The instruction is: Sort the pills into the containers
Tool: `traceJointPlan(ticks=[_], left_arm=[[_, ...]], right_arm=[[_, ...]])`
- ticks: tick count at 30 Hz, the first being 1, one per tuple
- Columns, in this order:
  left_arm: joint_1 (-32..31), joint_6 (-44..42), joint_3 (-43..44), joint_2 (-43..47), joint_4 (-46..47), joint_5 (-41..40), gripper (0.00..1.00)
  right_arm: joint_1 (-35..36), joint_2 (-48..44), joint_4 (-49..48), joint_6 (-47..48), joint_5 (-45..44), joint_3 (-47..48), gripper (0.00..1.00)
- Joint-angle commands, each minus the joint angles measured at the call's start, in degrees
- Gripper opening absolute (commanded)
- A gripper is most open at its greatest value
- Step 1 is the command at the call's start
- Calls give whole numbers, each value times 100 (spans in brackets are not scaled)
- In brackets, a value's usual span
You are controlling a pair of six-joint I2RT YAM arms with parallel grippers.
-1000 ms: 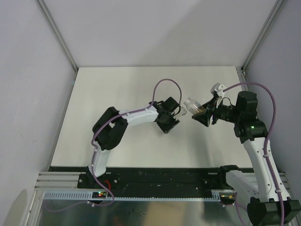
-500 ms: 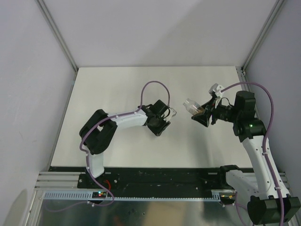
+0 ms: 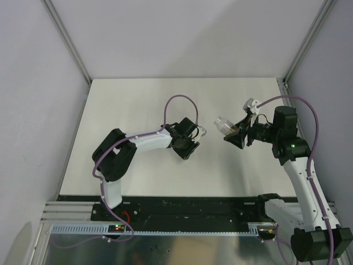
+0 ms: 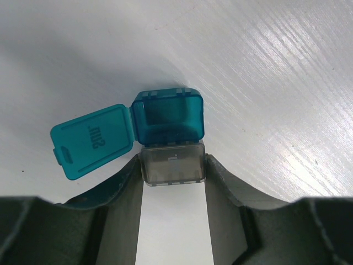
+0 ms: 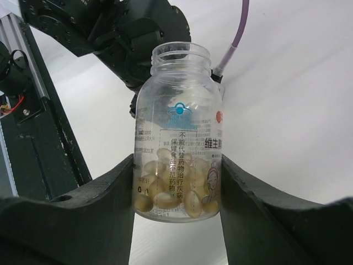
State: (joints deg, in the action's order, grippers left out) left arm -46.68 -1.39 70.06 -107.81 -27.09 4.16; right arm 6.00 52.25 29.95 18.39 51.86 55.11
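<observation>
Over the white table (image 3: 138, 99), left gripper (image 4: 172, 165) is pinched snug on the grey cell of the pill box (image 4: 171, 116) — the teal cell just past it has its lid (image 4: 94, 141) flipped wide open. Right gripper (image 5: 176, 187) is clamped round an uncapped clear bottle (image 5: 179, 127), mouth aimed at the left arm — yellow softgels (image 5: 176, 193) piled by the fingers.
</observation>
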Motion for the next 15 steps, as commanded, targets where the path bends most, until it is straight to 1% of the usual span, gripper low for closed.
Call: traceJointPlan(ticks=[1, 15], left_arm=[[24, 95, -49, 354, 162, -97, 46], [18, 95, -93, 524, 163, -53, 68]], right_arm=[[53, 19, -10, 113, -8, -13, 0], [99, 75, -2, 143, -56, -31, 0]])
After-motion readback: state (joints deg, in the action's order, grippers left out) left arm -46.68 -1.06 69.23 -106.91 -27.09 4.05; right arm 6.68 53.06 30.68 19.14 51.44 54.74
